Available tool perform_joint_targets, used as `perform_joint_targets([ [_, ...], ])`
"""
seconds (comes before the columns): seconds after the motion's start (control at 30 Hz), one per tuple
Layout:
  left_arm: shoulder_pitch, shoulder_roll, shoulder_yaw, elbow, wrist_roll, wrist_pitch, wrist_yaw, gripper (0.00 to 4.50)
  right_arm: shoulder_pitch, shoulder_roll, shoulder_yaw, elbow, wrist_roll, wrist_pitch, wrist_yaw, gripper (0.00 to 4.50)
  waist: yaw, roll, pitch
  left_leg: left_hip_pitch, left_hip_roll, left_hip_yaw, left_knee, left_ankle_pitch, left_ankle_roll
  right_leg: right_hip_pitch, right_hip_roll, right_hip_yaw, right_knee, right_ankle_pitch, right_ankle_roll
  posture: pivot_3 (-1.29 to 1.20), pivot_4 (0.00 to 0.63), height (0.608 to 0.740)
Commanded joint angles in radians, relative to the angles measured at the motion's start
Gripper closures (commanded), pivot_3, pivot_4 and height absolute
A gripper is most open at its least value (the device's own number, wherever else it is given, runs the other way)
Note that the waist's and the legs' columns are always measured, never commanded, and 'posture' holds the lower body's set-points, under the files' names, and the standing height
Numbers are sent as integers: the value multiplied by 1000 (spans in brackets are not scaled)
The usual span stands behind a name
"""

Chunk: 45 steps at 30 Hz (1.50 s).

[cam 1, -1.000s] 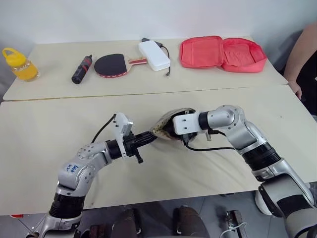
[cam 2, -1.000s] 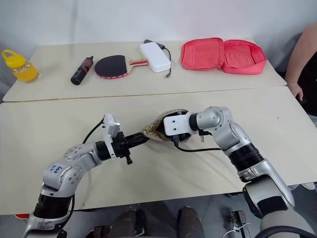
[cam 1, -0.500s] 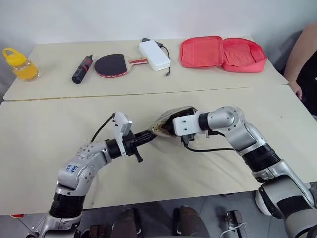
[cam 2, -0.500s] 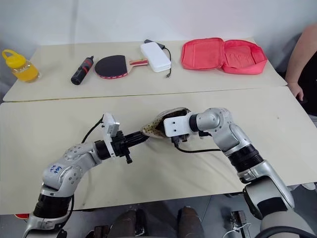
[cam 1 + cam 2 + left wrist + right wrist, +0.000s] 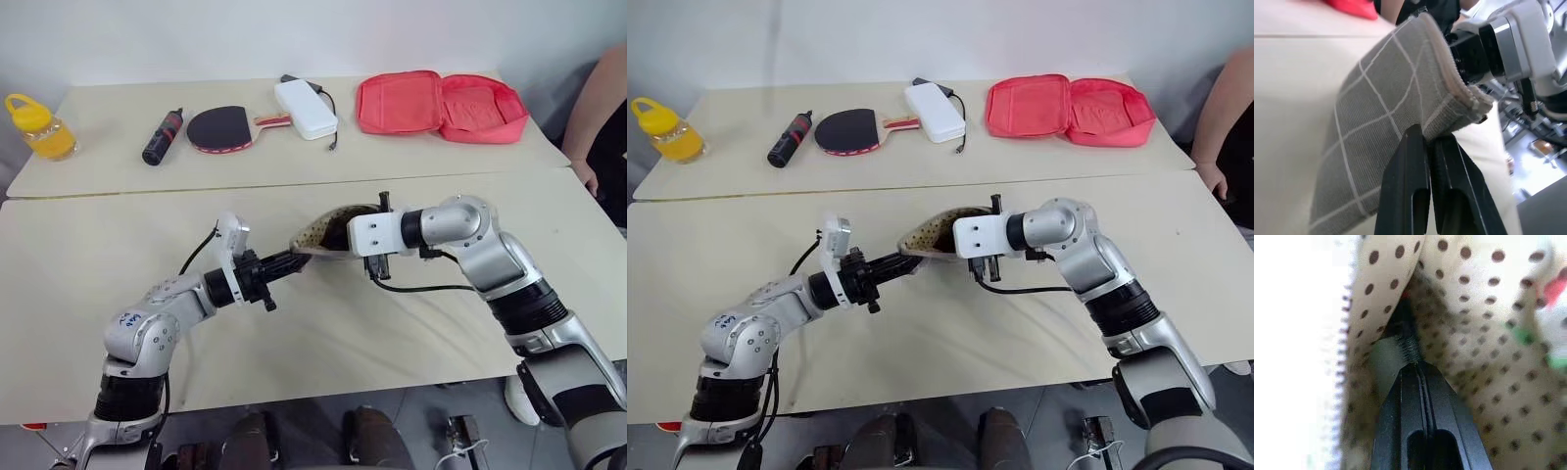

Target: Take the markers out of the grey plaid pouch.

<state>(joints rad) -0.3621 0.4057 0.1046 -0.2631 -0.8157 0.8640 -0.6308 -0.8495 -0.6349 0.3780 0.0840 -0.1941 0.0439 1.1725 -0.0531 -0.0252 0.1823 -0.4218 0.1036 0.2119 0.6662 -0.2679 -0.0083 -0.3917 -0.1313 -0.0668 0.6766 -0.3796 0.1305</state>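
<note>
The grey plaid pouch [image 5: 328,229] hangs just above the near table between my two arms, its mouth showing tan dotted lining [image 5: 1474,333]. My left gripper [image 5: 1426,134] is shut on the pouch's zip edge [image 5: 1459,93], pinching the fabric from the left. From the right, my right gripper [image 5: 1413,364] reaches into the pouch's mouth. It is shut amid the dotted lining. From the head views its fingertips are hidden inside the pouch, behind its white wrist block [image 5: 370,233].
On the far table lie a yellow bottle [image 5: 37,127], a black-and-red cylinder [image 5: 162,137], a table-tennis paddle [image 5: 221,128], a white power bank [image 5: 305,108] and an open pink-red case [image 5: 441,106]. A person's arm [image 5: 598,103] is at the right edge.
My right gripper has shut inside the pouch and risen slightly, and the pouch's mouth has lifted with it. My left wrist has rolled while keeping its pinch on the edge.
</note>
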Motion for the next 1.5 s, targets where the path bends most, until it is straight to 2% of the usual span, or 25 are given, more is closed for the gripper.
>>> perform_joint_targets([
  [0.03, -11, 4, 35, -28, -116, 85, -8, 4500, -18, -56, -53, -94, 100, 105, 119, 4473, 1, 0, 0, 0, 0, 0, 0, 0, 0, 0, 0, 0, 0, 0, 0, 0, 150, 740],
  [0.17, 4, -10, 61, -34, -241, 198, 25, 4500, -57, -102, -60, -135, 153, 207, 208, 4473, 1, 0, 0, 0, 0, 0, 0, 0, 0, 0, 0, 0, -1, 0, 0, 0, 150, 740],
  [0.23, 25, -15, 53, -38, -226, 181, 28, 4500, -56, -115, -48, -155, 173, 259, 241, 4473, 0, 0, 0, 0, 0, -1, 0, 0, 0, 0, 0, 0, 0, 0, 0, 0, 150, 740],
  [0.27, 31, -22, 55, -24, -213, 169, 41, 4500, -49, -110, -34, -163, 167, 264, 236, 4315, -1, 0, 0, 0, 0, -1, 0, 0, 0, 0, 0, 0, -1, 0, 0, 0, 150, 740],
  [0.33, 40, -32, 56, -3, -197, 156, 58, 4500, -37, -96, -12, -169, 152, 266, 220, 3894, -1, 0, 0, 0, 0, -1, 0, 0, 0, 1, 0, 0, -1, 0, 0, 0, 150, 740],
  [0.5, 70, -19, -20, 15, -42, 44, 52, 4500, -5, -103, 28, -168, 123, 258, 213, 2228, 2, 0, 0, 0, 0, 0, 0, 0, 0, 1, 0, 0, -1, 0, 0, 0, 150, 740],
  [0.67, 84, -16, -58, -18, 9, -22, 22, 4500, 25, -104, 57, -160, 97, 247, 201, 2228, 4, 0, 0, 0, 0, 0, 1, 0, 0, 1, 0, 0, -2, 0, 0, 0, 150, 740],
  [1.0, 82, -16, -54, -8, 16, -26, 23, 4500, 55, -118, 93, -72, -1, 157, 172, 2228, 1, 0, 0, 1, 0, 0, 1, 0, 0, 2, 0, 0, -2, 0, 0, 0, 150, 740],
  [1.5, 70, -30, -55, -3, 32, -38, 34, 4500, 89, -83, 127, -66, -29, 182, 182, 2228, 0, 0, 0, 1, 0, -1, 1, 0, 0, 2, 0, 0, -2, 0, 0, 0, 150, 740],
])
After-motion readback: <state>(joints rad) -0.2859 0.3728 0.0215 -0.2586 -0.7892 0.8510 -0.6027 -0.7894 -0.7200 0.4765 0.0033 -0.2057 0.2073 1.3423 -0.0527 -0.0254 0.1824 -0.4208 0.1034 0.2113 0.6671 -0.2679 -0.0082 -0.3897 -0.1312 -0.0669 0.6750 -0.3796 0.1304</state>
